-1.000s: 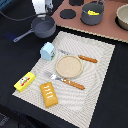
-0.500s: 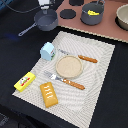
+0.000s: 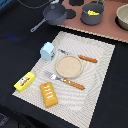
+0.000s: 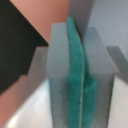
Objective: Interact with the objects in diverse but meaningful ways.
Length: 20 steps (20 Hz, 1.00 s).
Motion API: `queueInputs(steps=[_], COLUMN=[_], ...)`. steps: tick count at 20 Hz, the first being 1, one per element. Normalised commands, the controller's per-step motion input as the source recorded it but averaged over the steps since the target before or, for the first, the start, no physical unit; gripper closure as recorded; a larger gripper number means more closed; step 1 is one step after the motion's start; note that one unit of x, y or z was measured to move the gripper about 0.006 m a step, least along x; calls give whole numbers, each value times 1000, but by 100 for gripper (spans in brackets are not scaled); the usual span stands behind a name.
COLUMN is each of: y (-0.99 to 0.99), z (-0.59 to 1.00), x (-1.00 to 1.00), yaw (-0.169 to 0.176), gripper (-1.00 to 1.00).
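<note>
The grey long-handled saucepan (image 3: 55, 14) hangs from my gripper at the back, partly over the pink-brown board (image 3: 105, 30). My gripper (image 3: 54, 2) shows only as a pale tip at the top edge, just above the saucepan. In the wrist view my gripper (image 4: 74, 45) is shut, the teal pads (image 4: 75, 85) pinched on the saucepan's wall. The yellow cheese wedge (image 3: 93, 11) lies in a second grey pot (image 3: 92, 15). The small pale blue carton (image 3: 47, 50), the yellow red-labelled box (image 3: 24, 81) and the orange-brown bread block (image 3: 48, 95) stand on the striped placemat (image 3: 100, 75).
A round tan plate (image 3: 68, 66) sits mid-mat, with an orange-handled knife (image 3: 82, 58) behind it and an orange-handled fork (image 3: 67, 81) in front. A pale bowl (image 3: 122, 17) stands at the back on the exterior view's right. Dark table surrounds the mat.
The saucepan has shifted toward the back and the exterior view's right, over the board's edge. The things on the mat have not moved.
</note>
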Motion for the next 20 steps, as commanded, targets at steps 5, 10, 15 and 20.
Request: queueInputs(steps=[5,10,15,20], y=[662,597,379,308], z=[499,481,127,-23], x=[790,730,305,79], yaw=[0,-4,0,5], gripper=[100,100,100,100])
